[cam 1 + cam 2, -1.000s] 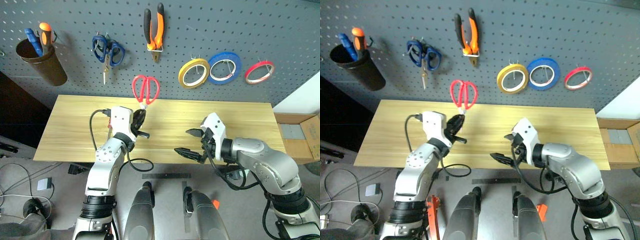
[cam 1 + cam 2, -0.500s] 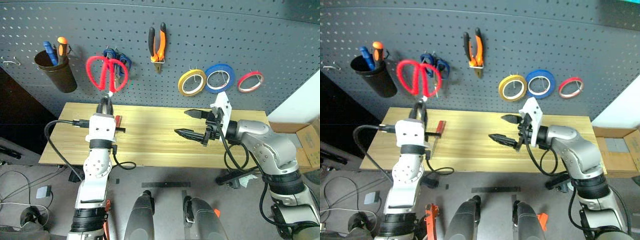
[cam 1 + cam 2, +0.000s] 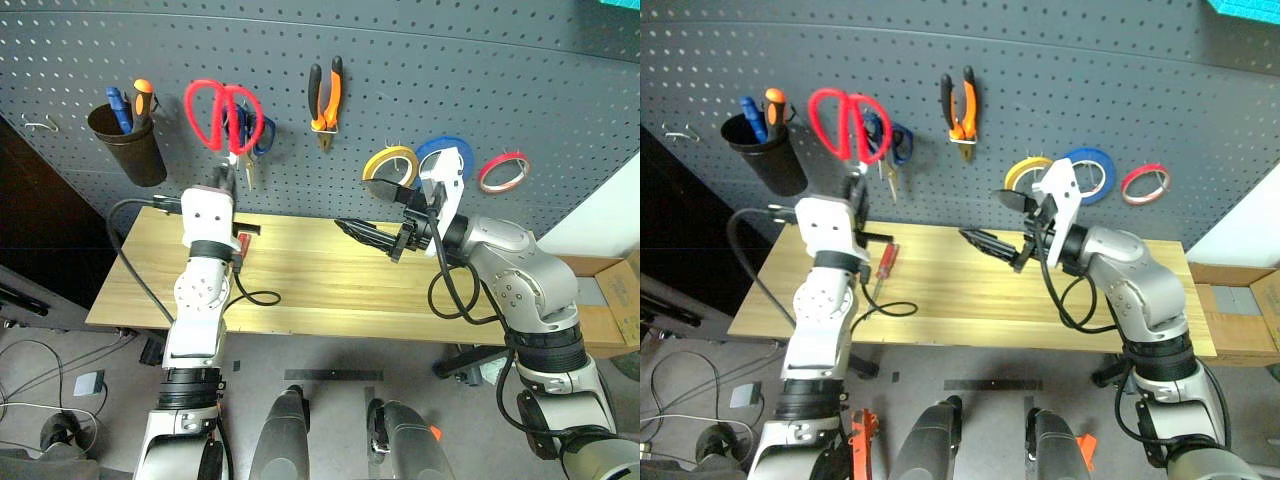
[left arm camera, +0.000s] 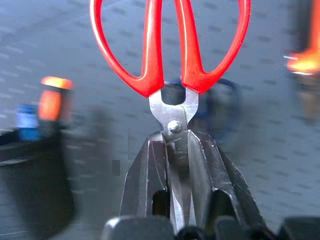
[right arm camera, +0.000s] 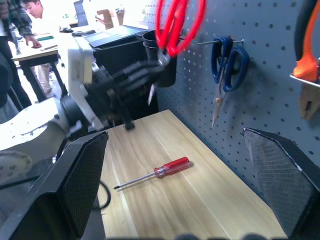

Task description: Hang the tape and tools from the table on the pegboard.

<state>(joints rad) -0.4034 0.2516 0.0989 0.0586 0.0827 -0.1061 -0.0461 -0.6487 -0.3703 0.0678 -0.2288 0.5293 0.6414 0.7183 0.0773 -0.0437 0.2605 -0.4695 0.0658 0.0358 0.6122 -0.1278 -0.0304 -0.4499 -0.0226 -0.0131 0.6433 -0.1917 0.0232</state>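
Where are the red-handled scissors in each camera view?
Left eye: red-handled scissors, upper left, before the pegboard.
Right eye: upper left.
Left wrist: centre, blades in the left gripper.
Right wrist: top centre.
Shared landmark: blue-handled scissors just behind.

This is looking like a workshop corner inside a lab or shared office. A dark grey pegboard (image 3: 480,80) is covering the wall at twelve o'clock, with pliers (image 3: 326,97), blue scissors (image 5: 227,65), rolls of tape (image 3: 388,162) and a cup of screwdrivers (image 3: 128,140) hanging from its hooks. A plank-topped table (image 3: 320,285) is standing below it, with a red screwdriver (image 5: 155,173) lying on it. Loose cables (image 3: 40,395) are trailing over the grey floor at seven o'clock. In the right wrist view, a person (image 5: 22,20) is leaning at a desk holding a laptop (image 5: 112,34).
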